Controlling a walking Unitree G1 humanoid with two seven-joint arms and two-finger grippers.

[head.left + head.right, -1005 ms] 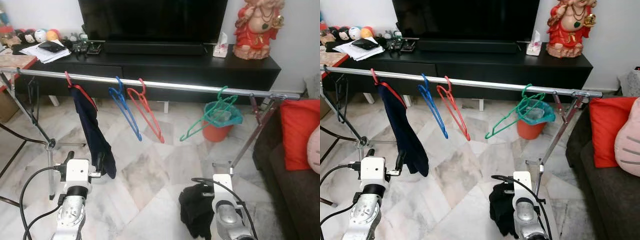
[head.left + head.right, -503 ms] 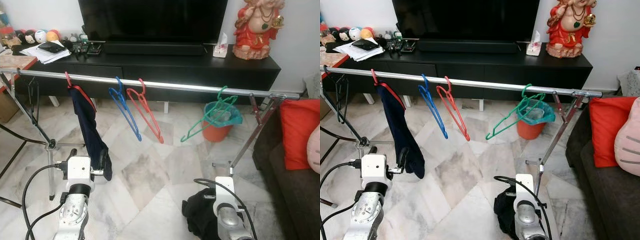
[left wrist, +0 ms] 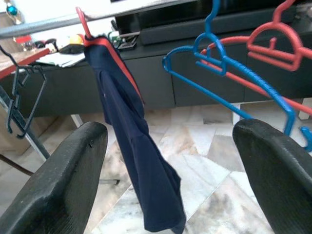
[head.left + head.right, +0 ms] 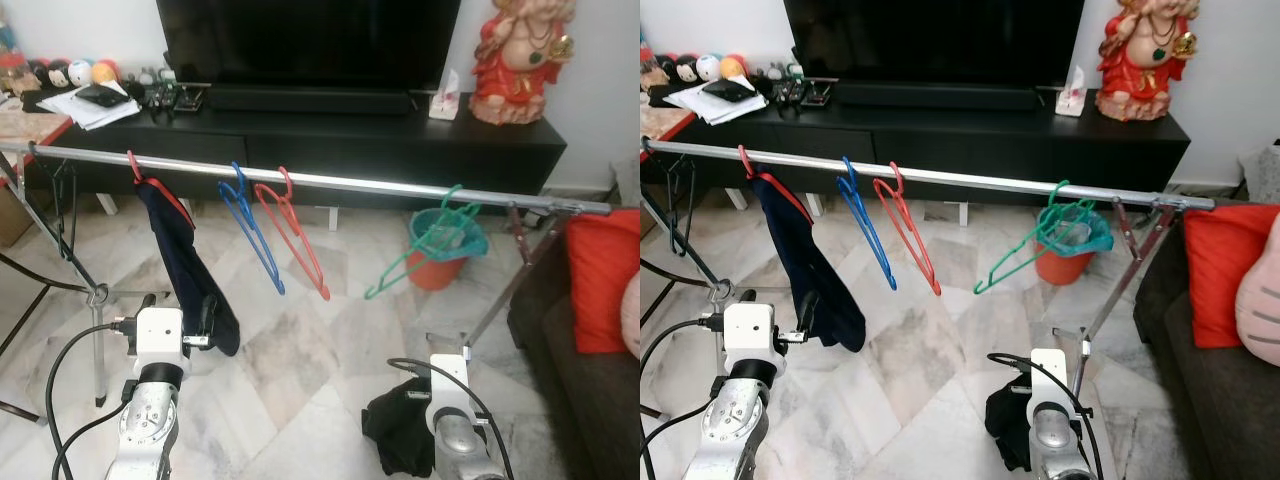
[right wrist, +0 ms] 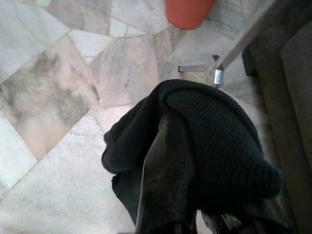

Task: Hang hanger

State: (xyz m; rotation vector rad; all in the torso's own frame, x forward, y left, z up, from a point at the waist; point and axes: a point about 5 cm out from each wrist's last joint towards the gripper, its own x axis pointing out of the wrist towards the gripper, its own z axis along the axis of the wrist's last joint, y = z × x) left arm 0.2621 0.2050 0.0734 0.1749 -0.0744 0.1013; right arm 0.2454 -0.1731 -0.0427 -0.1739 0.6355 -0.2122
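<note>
Where marble floor spreads, left end effector agape; right end effector clamping black garment.

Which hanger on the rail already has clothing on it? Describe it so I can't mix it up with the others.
Follow the long silver metal rail in front of the black TV cabinet toward the robot's left. The red plastic hanger carrying a dark navy garment hangs there, ahead of the left gripper. Its neighbours, the blue hanger, bare red hanger and green hanger, carry nothing.
</note>
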